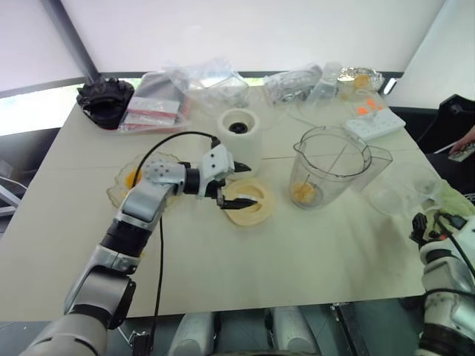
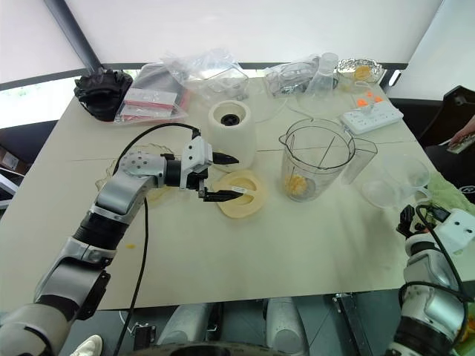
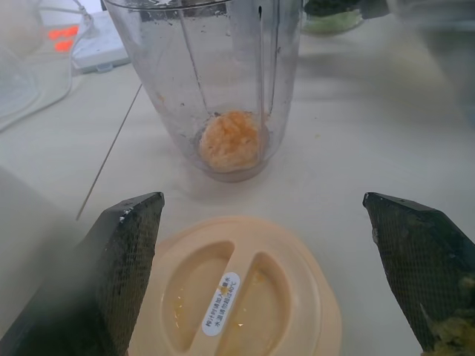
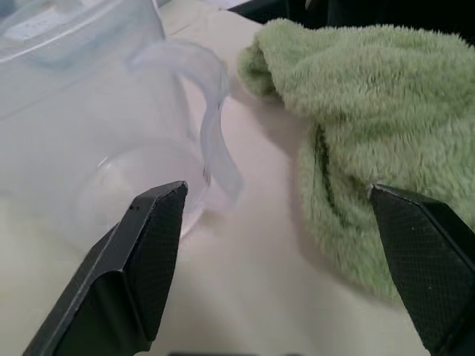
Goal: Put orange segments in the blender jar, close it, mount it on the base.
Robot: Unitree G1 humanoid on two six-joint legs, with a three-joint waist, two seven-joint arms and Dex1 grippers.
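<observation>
My left gripper (image 1: 239,187) is hovering with its fingers spread wide and empty, straddling the cream lid (image 1: 249,202) lying flat on the table (image 1: 312,252). Bare tabletop is lying open on the near side; the base (image 1: 239,133), white with a dark socket, is standing just beyond the lid. Right of the lid, the blender jar (image 1: 332,167) is standing upright and uncovered, orange segments (image 3: 230,141) resting at its bottom. At the table's near right edge, my right gripper (image 4: 274,259) is gaping wide, holding nothing, pointing between a clear pitcher (image 4: 96,119) and a green towel (image 4: 371,126).
</observation>
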